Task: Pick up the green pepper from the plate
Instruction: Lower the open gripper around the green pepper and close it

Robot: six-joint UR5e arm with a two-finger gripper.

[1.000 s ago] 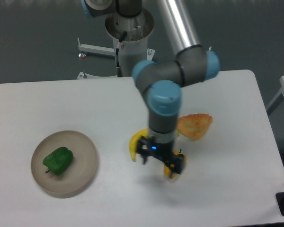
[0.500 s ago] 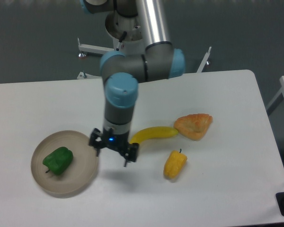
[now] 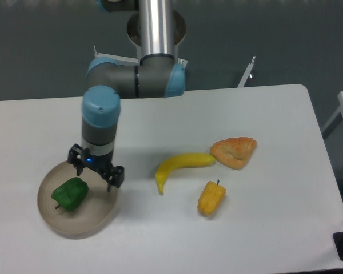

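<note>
Spread hand (image 3: pixel 96 171) over the plate (image 3: pixel 97 218), green pepper (image 3: pixel 70 194) lying on the plate's left half.

The green pepper is small, glossy, bright green and lumpy, with a short dark stem poking out at its lower left; its long axis runs from lower left to upper right, stem end toward the plate's left rim. The plate is round, shallow and beige with a raised rim. The hand hangs above the plate's upper right part, just beside the pepper, fingers apart and holding nothing. The white surface (image 3: pixel 160 245) also carries a banana (image 3: pixel 180 166), a yellow-orange pepper (image 3: pixel 211 198) and an orange pastry-like piece (image 3: pixel 234 152), all well apart from the plate. Behind the surface is a dark grey wall (image 3: pixel 40 45).
</note>
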